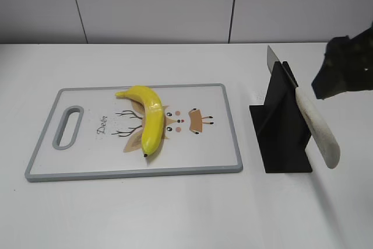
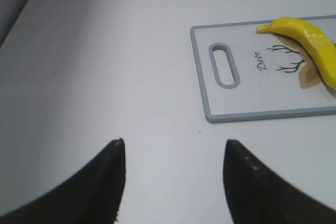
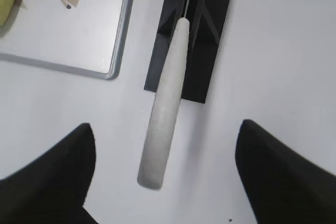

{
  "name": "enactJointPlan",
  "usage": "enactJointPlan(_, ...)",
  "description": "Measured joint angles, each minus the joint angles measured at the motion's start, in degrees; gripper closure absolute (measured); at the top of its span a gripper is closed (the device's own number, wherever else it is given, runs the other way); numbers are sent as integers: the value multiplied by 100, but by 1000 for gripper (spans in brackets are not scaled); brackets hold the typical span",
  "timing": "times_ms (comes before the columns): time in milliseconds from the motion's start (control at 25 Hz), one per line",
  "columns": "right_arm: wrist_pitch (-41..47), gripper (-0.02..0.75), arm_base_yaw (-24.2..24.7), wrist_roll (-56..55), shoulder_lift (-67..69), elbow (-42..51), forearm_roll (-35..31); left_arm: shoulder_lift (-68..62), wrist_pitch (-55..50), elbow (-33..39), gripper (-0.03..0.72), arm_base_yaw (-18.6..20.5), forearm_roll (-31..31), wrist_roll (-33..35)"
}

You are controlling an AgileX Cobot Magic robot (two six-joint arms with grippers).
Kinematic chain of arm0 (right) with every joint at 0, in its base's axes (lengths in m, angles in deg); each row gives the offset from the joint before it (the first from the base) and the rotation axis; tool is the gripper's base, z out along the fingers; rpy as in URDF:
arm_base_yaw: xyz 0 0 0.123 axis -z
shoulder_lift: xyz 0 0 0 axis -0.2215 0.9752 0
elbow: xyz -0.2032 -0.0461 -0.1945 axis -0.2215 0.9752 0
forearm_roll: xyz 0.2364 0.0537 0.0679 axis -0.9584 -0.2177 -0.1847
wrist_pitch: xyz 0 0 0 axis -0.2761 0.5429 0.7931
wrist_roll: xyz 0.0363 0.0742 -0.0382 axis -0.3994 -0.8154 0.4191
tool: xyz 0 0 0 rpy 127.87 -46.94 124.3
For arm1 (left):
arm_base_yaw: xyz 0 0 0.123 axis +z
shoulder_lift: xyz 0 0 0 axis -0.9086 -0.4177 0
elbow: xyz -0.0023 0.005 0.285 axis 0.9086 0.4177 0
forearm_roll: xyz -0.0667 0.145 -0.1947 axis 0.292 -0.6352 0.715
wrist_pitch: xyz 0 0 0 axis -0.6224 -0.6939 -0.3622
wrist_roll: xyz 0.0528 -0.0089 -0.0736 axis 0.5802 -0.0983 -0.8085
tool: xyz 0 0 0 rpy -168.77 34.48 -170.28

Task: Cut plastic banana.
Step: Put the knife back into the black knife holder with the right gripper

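Note:
The yellow plastic banana (image 1: 148, 120) lies on a white cutting board (image 1: 87, 161) with a grey rim, black tip toward the front; it also shows in the left wrist view (image 2: 310, 40). A knife with a white handle (image 1: 317, 127) rests in a black stand (image 1: 281, 132), handle sloping toward the front right. My right gripper (image 3: 165, 129) is open above the handle (image 3: 165, 114), not touching it; in the exterior view it is the dark mass at the right edge (image 1: 344, 71). My left gripper (image 2: 173, 148) is open and empty over bare table, left of the board.
The cutting board (image 2: 210, 82) has a slot handle (image 2: 224, 65) at its left end and a deer drawing. The black knife stand (image 3: 191, 40) sits just right of the board's edge (image 3: 122, 40). A white wall runs behind the table.

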Motion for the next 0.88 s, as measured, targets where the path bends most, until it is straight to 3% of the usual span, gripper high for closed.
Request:
enactJointPlan(360, 68, 137, 0, 764, -1975, 1161, 0, 0, 0, 0, 136, 0, 0, 0)
enactJointPlan(880, 305, 148, 0, 986, -5164, 2792, 126, 0, 0, 0, 136, 0, -10, 0)
